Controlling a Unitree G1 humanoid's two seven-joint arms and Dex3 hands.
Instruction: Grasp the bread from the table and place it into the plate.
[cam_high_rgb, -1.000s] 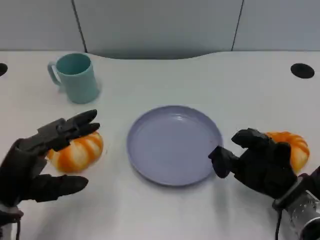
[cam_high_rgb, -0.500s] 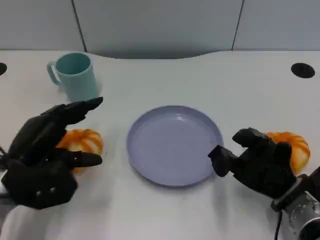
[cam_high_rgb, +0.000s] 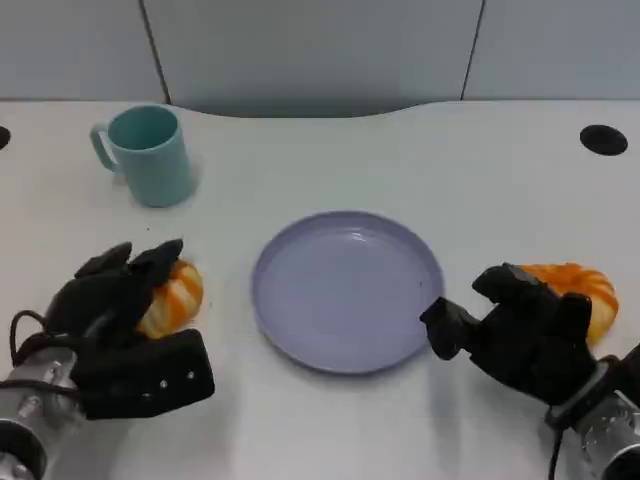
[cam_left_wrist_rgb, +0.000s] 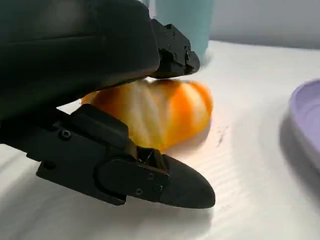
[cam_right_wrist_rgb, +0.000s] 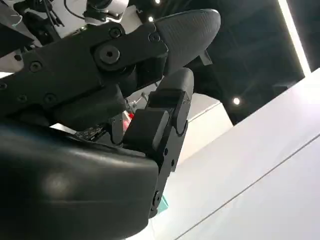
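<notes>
Currently: left hand (cam_high_rgb: 120, 335) lower left of head frame, fingers spread open around striped bread (cam_high_rgb: 172, 296), thumb beneath, contact unclear | right hand (cam_high_rgb: 520, 335) lower right, fingers half-curled, holding nothing, second bread (cam_high_rgb: 575, 285) behind it | plate (cam_high_rgb: 345, 288) center | mug (cam_high_rgb: 148, 155) upper left

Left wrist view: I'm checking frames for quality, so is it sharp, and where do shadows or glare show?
Left wrist view: the bread looks soft and slightly blurred, with a dark shadow under the left hand. Head view: even light, a faint sheen on the plate. Right wrist view: bright ceiling lights.
</notes>
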